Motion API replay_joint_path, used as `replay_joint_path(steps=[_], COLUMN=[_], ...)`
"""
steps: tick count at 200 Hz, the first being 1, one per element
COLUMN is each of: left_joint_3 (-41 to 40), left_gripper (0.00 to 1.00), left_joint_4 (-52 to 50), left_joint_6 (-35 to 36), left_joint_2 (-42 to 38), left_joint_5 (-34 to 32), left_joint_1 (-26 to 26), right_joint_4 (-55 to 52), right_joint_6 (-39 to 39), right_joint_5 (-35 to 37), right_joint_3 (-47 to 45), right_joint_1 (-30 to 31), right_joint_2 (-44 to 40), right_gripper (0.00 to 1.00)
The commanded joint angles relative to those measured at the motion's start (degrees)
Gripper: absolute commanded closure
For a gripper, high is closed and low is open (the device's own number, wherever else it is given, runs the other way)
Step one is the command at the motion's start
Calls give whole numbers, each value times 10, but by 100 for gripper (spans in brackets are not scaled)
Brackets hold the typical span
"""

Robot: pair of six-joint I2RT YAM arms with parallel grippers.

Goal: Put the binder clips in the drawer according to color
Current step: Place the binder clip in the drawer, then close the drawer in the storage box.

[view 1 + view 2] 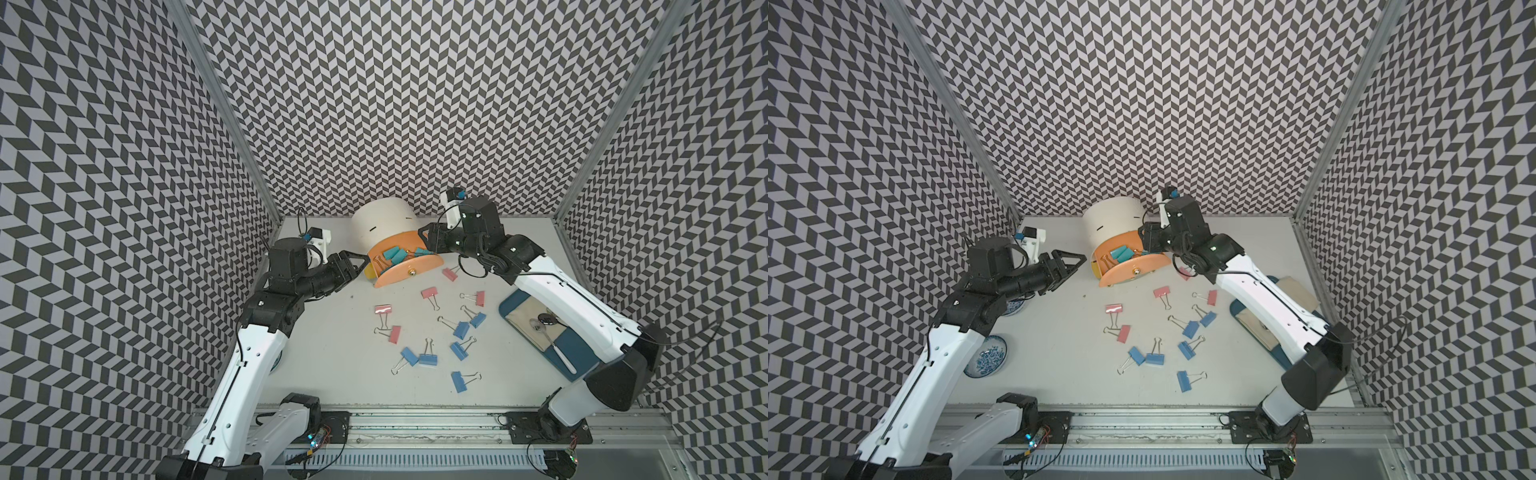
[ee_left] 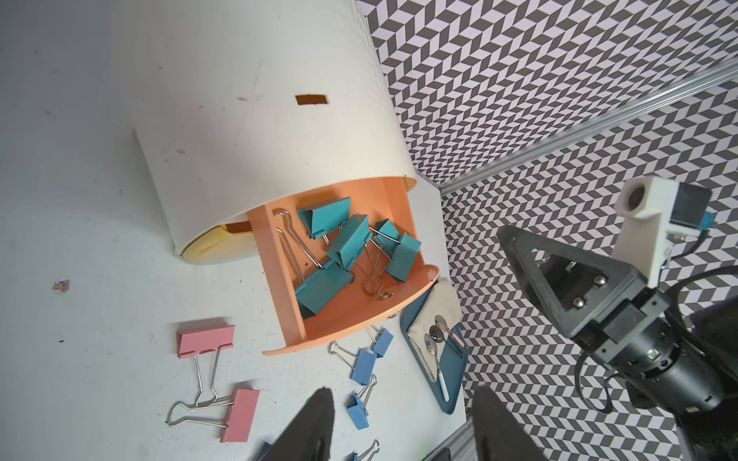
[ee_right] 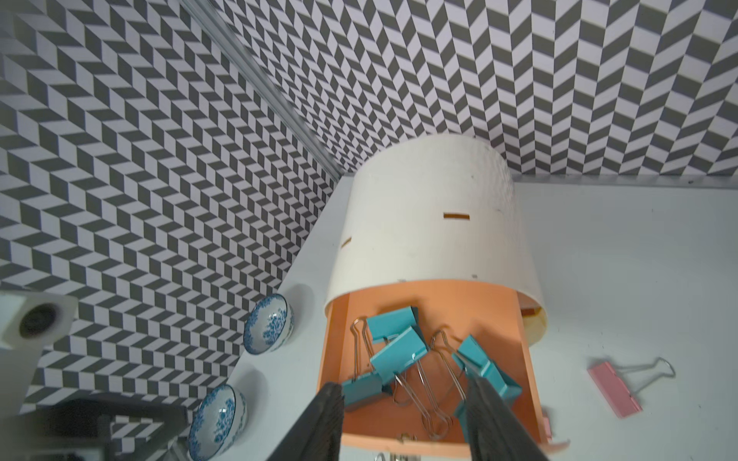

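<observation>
The right gripper [image 3: 402,383] hangs empty, jaws apart, over the orange drawer [image 1: 409,272] holding the teal binder clips [image 2: 347,239]. It should rise clear of the drawer wall, then pinch the pink binder clip [image 1: 449,273] just to the right by its body. The left gripper [image 2: 402,391], also spread and empty, hovers to the left.

Teal clips [image 2: 343,247]: about five are lying jumbled inside the pulled-out orange drawer [image 1: 409,274], their wire handles tangling.
Pink clips [image 1: 383,309]: five are lying scattered on the bench [image 1: 332,365], from 4 to 6 o'clock of the drawer.
Blue clips [image 1: 428,359]: six are lying beyond them, toward 5 o'clock.
</observation>
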Motion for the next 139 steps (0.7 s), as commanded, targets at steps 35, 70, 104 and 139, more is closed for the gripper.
replay_joint_path(steps=[35, 70, 104, 139], left_joint_3=[-76, -125, -176, -226], left_gripper=[44, 44, 44, 44], left_joint_4=[-20, -23, -14, 7], left_joint_6=[-7, -24, -52, -84], left_joint_2=[-68, -105, -141, -168], left_joint_5=[-32, -39, -41, -43], left_joint_1=[-26, -41, -56, -77], right_joint_4=[58, 93, 114, 124], right_joint_6=[9, 33, 53, 67], right_joint_5=[-49, -72, -79, -87], right_joint_3=[-139, -210, -254, -269], right_joint_1=[-3, -1, 8, 19], right_joint_2=[-95, -126, -132, -114], right_gripper=[53, 55, 56, 58])
